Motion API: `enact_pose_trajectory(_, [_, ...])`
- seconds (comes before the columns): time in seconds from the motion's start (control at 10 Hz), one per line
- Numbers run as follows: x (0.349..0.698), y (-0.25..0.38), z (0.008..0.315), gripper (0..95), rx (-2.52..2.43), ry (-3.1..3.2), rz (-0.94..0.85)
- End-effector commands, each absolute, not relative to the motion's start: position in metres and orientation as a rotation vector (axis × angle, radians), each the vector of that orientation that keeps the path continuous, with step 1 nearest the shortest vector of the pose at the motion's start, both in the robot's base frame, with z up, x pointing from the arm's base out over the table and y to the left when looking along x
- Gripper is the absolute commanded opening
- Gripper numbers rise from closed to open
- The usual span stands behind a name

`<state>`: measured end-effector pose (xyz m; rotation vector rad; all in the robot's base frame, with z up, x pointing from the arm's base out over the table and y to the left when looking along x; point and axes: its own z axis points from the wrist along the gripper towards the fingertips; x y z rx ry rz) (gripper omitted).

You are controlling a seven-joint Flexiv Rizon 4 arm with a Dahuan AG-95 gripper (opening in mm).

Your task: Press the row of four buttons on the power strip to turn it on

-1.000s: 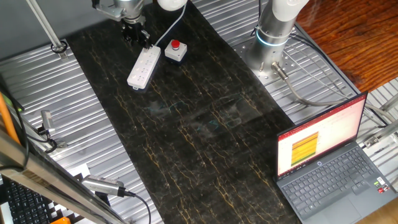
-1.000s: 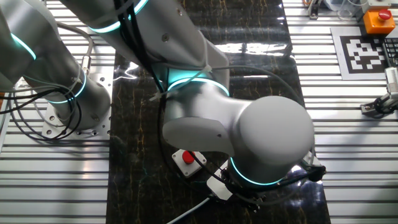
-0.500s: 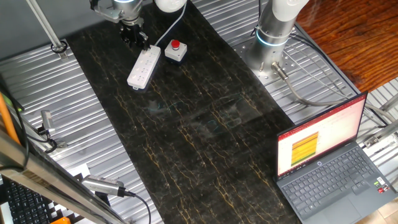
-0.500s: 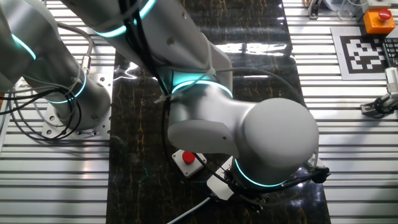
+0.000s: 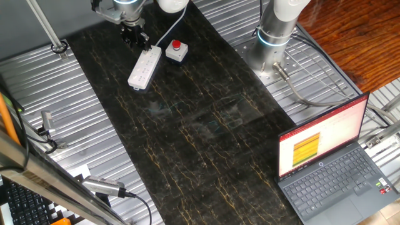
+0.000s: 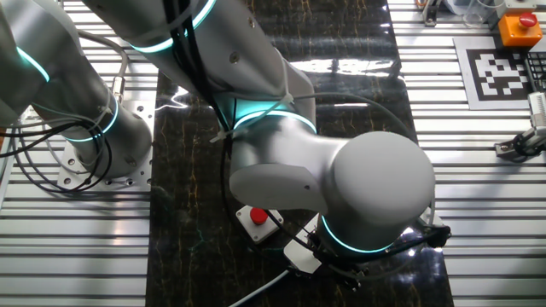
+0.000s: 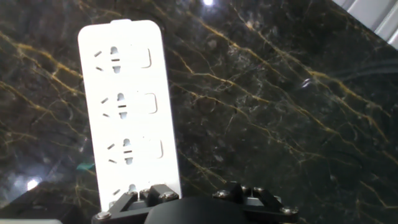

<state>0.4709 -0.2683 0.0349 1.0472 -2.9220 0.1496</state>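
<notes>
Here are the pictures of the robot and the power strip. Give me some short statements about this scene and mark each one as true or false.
1. The power strip lies flat on the dark marble surface. True.
2. The red-button box sits on top of the strip. False: it stands beside it.
3. The laptop is closed. False: its lid is open and the screen is lit.
4. The gripper is near the strip's cable end. True.

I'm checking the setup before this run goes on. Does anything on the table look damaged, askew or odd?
Nothing stands out. The power strip lies flat and intact on the dark marble mat, angled across it, with the red-button box beside it and the gripper near its cable end.
</notes>
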Motion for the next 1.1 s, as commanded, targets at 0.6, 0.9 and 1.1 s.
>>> enact_pose_trajectory(0.6, [0.4713, -0.2679, 0.0334, 57.0, 1.05, -2.916, 0.175])
enact_pose_trajectory(0.9, [0.4715, -0.2698, 0.0359, 57.0, 1.052, -2.921, 0.173])
enact_pose_trajectory(1.1, [0.4722, -0.2709, 0.0405, 57.0, 1.059, -2.919, 0.167])
